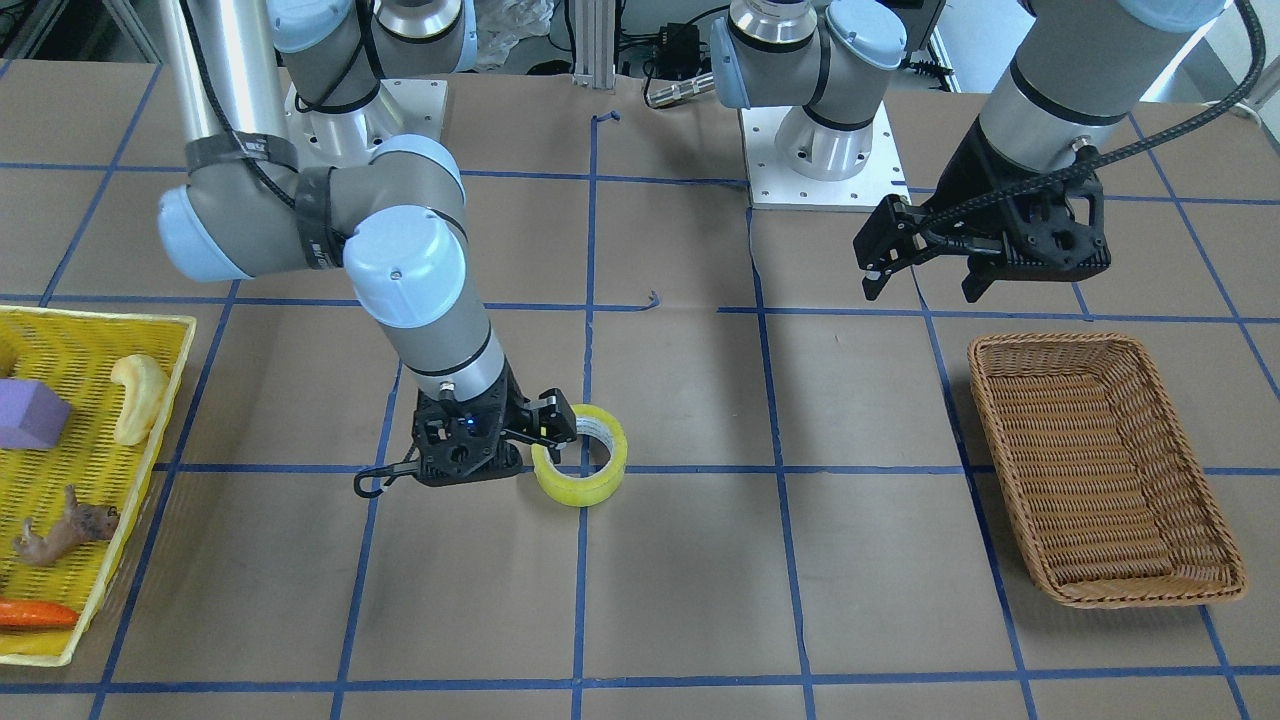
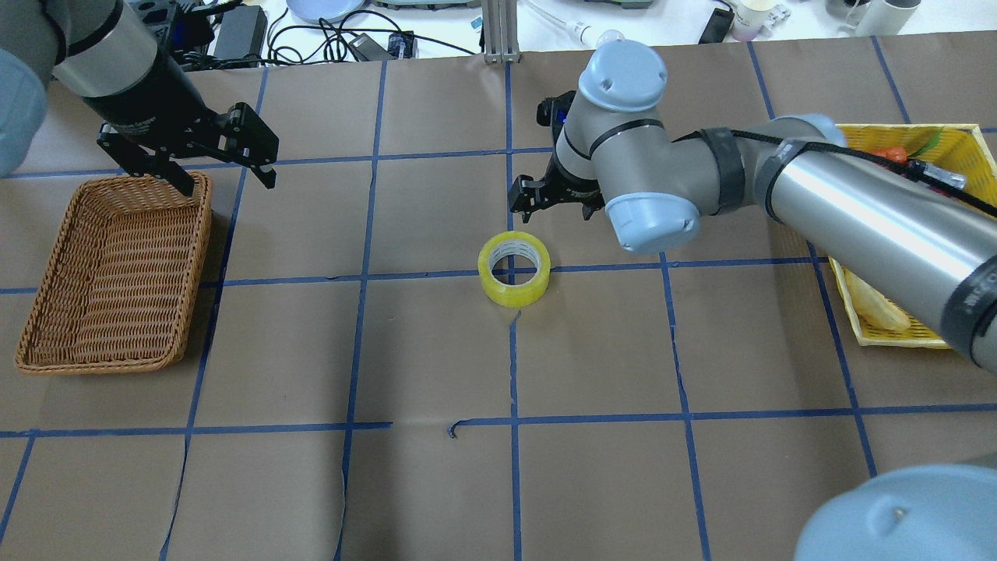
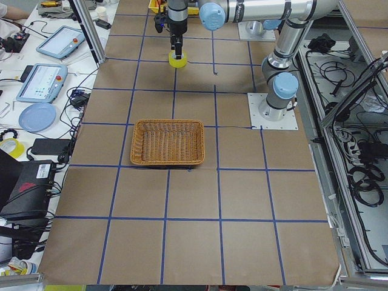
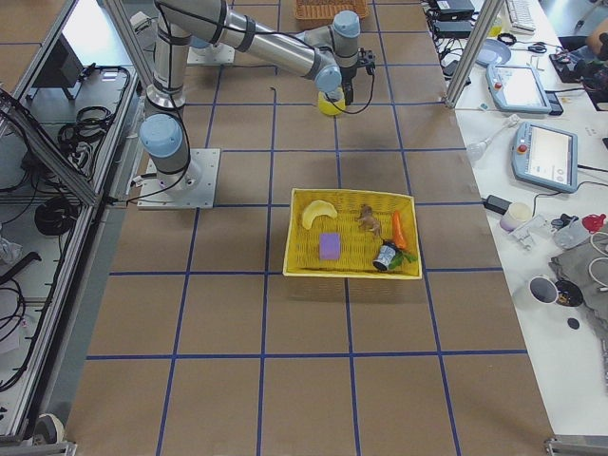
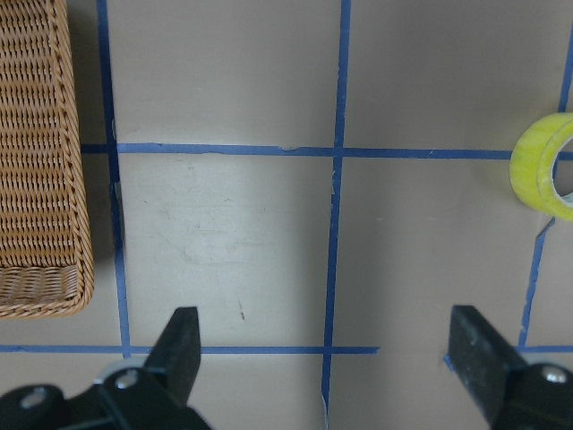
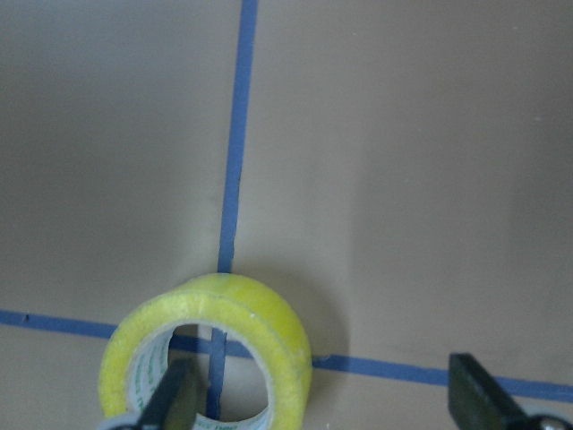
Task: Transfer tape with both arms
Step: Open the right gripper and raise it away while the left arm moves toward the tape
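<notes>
The tape (image 1: pixel 598 482) is a yellow roll lying flat on the brown table where blue grid lines cross, and shows in the overhead view (image 2: pixel 514 293). My right gripper (image 1: pixel 545 428) is open, raised well above the roll. In the right wrist view one finger (image 6: pixel 175 399) is over the roll's hole and the other finger (image 6: pixel 479 394) is outside it, with the tape's wall (image 6: pixel 269 318) between them. My left gripper (image 2: pixel 227 178) is open and empty, raised beside the far end of the wicker basket (image 2: pixel 109 265). The left wrist view shows the tape (image 5: pixel 537 166) at its right edge.
The brown wicker basket (image 1: pixel 1100 470) holds nothing. A yellow basket (image 1: pixel 90 440) on the robot's right holds a banana (image 1: pixel 140 395), a purple block (image 1: pixel 30 412), a toy animal (image 1: pixel 65 530) and a carrot (image 1: pixel 35 613). The arm bases (image 1: pixel 825 150) stand at the table's robot side.
</notes>
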